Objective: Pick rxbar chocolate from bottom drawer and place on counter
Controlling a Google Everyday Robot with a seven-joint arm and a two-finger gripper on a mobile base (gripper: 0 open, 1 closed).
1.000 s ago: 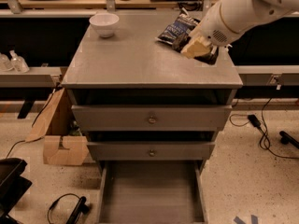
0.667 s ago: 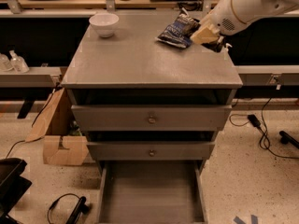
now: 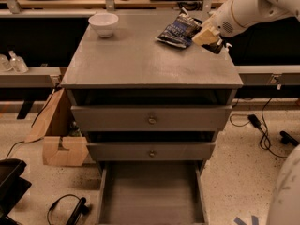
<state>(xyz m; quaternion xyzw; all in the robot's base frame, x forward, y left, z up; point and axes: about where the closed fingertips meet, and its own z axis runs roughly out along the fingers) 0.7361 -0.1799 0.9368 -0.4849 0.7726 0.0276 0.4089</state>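
My gripper (image 3: 210,39) hangs just above the far right corner of the grey counter (image 3: 140,55). Its tan fingers (image 3: 204,34) are opening on a small dark flat piece, the rxbar chocolate (image 3: 217,47), which sticks out at the lower right, close over the counter's right edge. The bottom drawer (image 3: 152,196) is pulled out at the foot of the cabinet, and its flat grey floor is bare. The pale arm reaches in from the upper right.
A dark blue glossy snack bag (image 3: 179,31) lies on the counter just left of the gripper. A white bowl (image 3: 103,23) stands at the far left corner. Two shut drawer fronts with knobs (image 3: 151,120) face me. A cardboard box (image 3: 58,139) sits on the floor at left, and cables (image 3: 262,130) at right.
The gripper has moved back and to the right over the counter, carrying the dark bar past the snack bag towards the far right corner. The bag, bowl and drawer have not moved.
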